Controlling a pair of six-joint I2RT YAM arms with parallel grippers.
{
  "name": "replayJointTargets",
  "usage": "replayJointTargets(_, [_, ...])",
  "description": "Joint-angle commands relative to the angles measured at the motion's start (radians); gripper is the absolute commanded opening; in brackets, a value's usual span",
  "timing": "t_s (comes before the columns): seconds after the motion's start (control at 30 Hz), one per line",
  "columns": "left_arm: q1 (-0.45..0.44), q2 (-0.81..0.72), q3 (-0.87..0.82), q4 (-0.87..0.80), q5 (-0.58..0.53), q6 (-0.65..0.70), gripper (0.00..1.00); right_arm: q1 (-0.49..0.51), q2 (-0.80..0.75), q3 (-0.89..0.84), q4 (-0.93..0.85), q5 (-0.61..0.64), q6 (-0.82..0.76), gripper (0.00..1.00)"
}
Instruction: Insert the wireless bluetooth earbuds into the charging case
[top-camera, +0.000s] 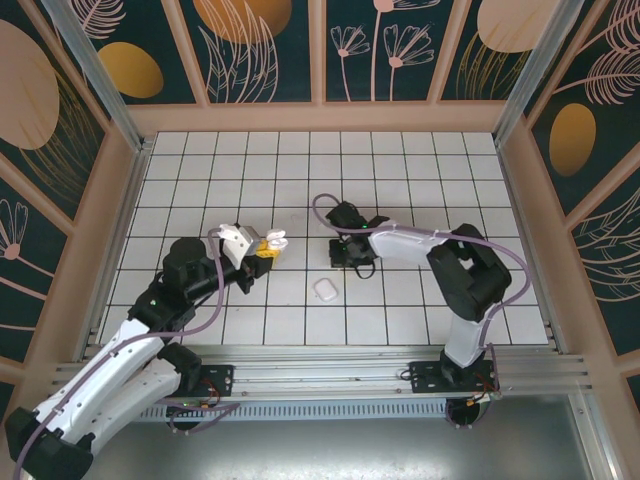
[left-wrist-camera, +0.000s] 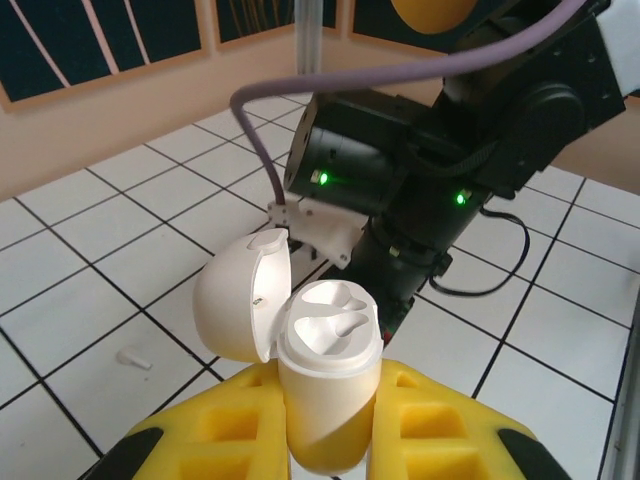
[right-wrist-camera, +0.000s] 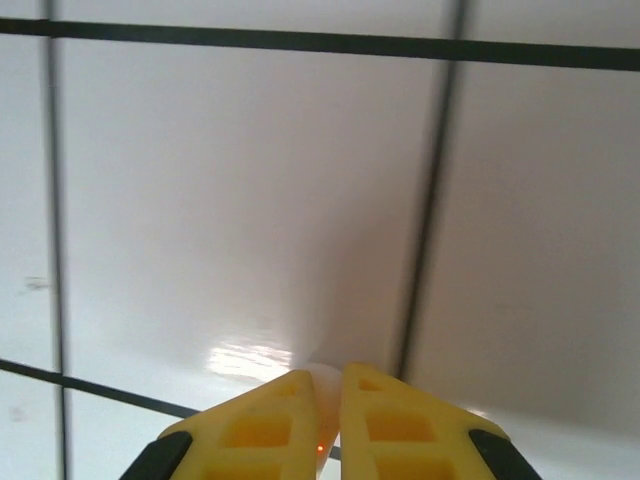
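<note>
My left gripper (left-wrist-camera: 330, 388) is shut on an open white charging case (left-wrist-camera: 325, 375), held upright between the yellow fingers (left-wrist-camera: 440, 425). Its lid (left-wrist-camera: 235, 300) is hinged back to the left, and both sockets look empty. In the top view this case (top-camera: 270, 241) hangs above the tiles left of centre. My right gripper (right-wrist-camera: 327, 378) points down close to the floor, shut on a small white earbud (right-wrist-camera: 325, 382) that peeks out between the fingertips. Its black wrist (top-camera: 350, 235) is just right of the held case. Another tiny white earbud (left-wrist-camera: 133, 359) lies on a tile to the left.
A second white case (top-camera: 325, 290), closed, lies on the tiled floor (top-camera: 420, 180) in front of the two grippers. The right arm's black wrist (left-wrist-camera: 400, 170) and purple cable (left-wrist-camera: 300, 85) loom close behind the held case. Wooden walls enclose the floor.
</note>
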Motion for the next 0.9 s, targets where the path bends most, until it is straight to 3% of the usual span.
replayJointTargets(0.0, [-0.004, 0.012, -0.005, 0.097, 0.051, -0.031, 0.01, -0.025, -0.042, -0.046, 0.009, -0.032, -0.058, 0.15])
replayJointTargets(0.17, [-0.005, 0.028, -0.012, 0.114, 0.047, -0.035, 0.02, -0.052, -0.09, -0.046, 0.006, -0.065, -0.067, 0.33])
replayJointTargets(0.27, [-0.003, 0.029, -0.018, 0.12, 0.05, -0.04, 0.02, -0.053, -0.106, -0.014, -0.032, -0.064, -0.051, 0.38])
replayJointTargets(0.53, [-0.004, 0.033, -0.032, 0.132, 0.052, -0.038, 0.02, -0.029, -0.122, 0.043, -0.118, -0.043, 0.016, 0.42])
replayJointTargets(0.87, [-0.004, 0.036, -0.037, 0.131, 0.059, -0.033, 0.02, 0.002, 0.016, 0.186, -0.311, 0.024, -0.005, 0.42])
